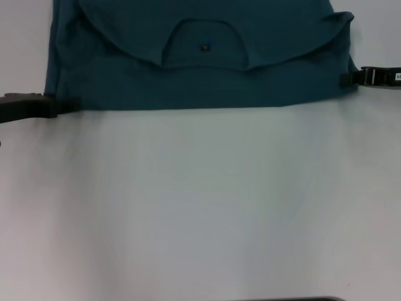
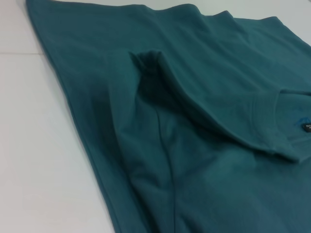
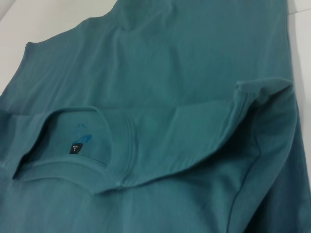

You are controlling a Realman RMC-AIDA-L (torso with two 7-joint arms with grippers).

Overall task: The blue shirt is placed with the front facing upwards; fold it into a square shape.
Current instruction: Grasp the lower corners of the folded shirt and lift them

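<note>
You've got the blue shirt (image 1: 200, 75) lying flat on the white table (image 1: 200, 207), stretched between your two pincers at the far side of the work area. Your left pincer (image 1: 66, 105) sits at the shirt's near left corner, tip right at the cloth edge; your right pincer (image 1: 351, 78) is at the opposite side edge, touching the fabric there. I can't tell whether the left one is clamped on the cloth or just resting against it, the right one is most likely clamped on the cloth, and the wrist views show no fingers.

Progress looks partway. The collar (image 3: 73, 145) with its small dark label (image 1: 205, 47) faces up, midway between the pincers, and the shoulder part lies folded over the body in a curved flap (image 2: 218, 116). The sleeves seem tucked in, since the sides run fairly straight. The label's lettering is showing. What's left, by my reading: the shape's a wide rectangle, so at least one more fold to square it.
</note>
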